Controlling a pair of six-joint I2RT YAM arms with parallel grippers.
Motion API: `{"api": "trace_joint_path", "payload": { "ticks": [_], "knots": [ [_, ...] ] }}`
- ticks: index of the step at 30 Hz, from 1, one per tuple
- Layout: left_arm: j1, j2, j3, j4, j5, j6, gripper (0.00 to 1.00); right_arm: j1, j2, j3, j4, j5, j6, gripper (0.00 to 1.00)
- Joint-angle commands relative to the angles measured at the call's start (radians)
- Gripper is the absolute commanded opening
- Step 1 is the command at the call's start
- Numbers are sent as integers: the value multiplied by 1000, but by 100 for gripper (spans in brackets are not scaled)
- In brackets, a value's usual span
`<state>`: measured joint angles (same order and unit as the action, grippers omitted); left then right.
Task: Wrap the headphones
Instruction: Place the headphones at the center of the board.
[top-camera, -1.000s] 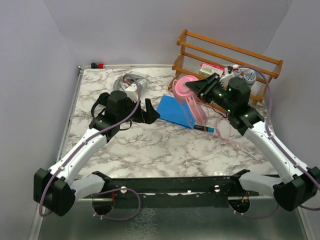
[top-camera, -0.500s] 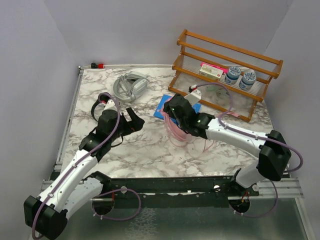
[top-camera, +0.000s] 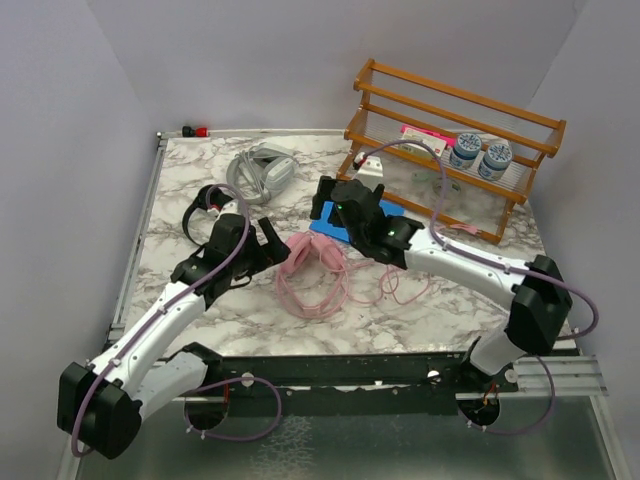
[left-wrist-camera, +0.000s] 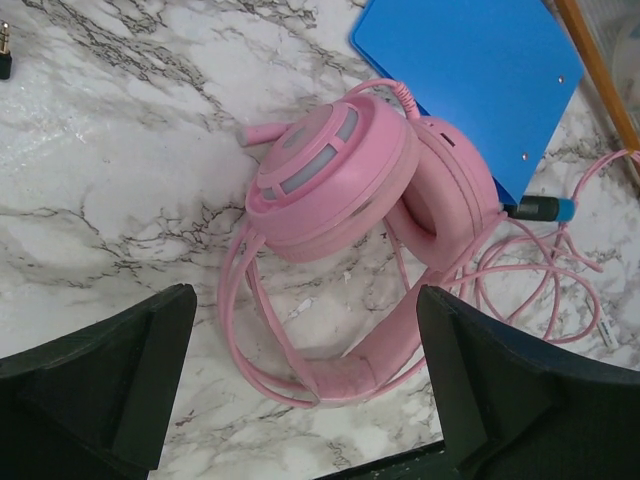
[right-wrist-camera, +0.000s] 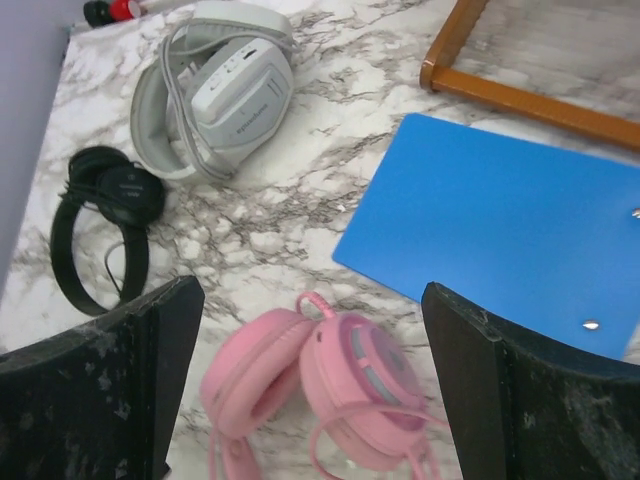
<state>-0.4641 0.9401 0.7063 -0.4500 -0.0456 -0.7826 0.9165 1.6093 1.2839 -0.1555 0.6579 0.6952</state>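
The pink headphones (top-camera: 312, 253) lie on the marble table (top-camera: 200, 160) with cups folded together and their pink cable (top-camera: 395, 285) in loose loops to the front and right. My left gripper (top-camera: 268, 245) stands open just left of them, its jaws raised above the table without touching. My right gripper (top-camera: 325, 205) hangs open above and behind them, holding nothing. From the right wrist I see the pink headphones (right-wrist-camera: 320, 385) below, the grey-white headphones (right-wrist-camera: 225, 90) and the black headphones (right-wrist-camera: 105, 215) further off. They lie at the back left (top-camera: 262, 172) (top-camera: 205, 203).
A blue clipboard (top-camera: 345, 222) lies just behind the pink headphones, partly under the right wrist. A wooden rack (top-camera: 450, 120) with two jars (top-camera: 480, 152) stands at the back right. A red-tipped object (top-camera: 195, 131) lies at the far back edge.
My right gripper has opened and let go of the pink headphones, which now lie on the table. The right arm has drawn back toward the clipboard; the left gripper has shifted closer.
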Motion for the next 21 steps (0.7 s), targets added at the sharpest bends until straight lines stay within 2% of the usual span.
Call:
{"api": "trace_joint_path", "payload": {
  "ticks": [1, 4, 7, 9, 14, 21],
  "knots": [
    [7, 16, -10, 66, 41, 21, 99, -32, -167, -132, 57, -202, -290, 100],
    [7, 29, -11, 14, 10, -26, 99, -48, -275, -237, 115, -362, -477, 99],
    [7, 42, 9, -84, 20, -84, 99, -68, -311, -266, 93, -517, -657, 97],
    [5, 16, -12, -112, 43, -132, 99, -75, -287, -239, 56, -625, -779, 95],
    [-5, -80, -92, -130, 144, -270, 99, -74, -135, -110, -5, -857, -949, 95],
    [-31, -109, -149, -161, 122, -333, 95, -74, 29, 8, -66, -1016, -1203, 91]
  ]
}}
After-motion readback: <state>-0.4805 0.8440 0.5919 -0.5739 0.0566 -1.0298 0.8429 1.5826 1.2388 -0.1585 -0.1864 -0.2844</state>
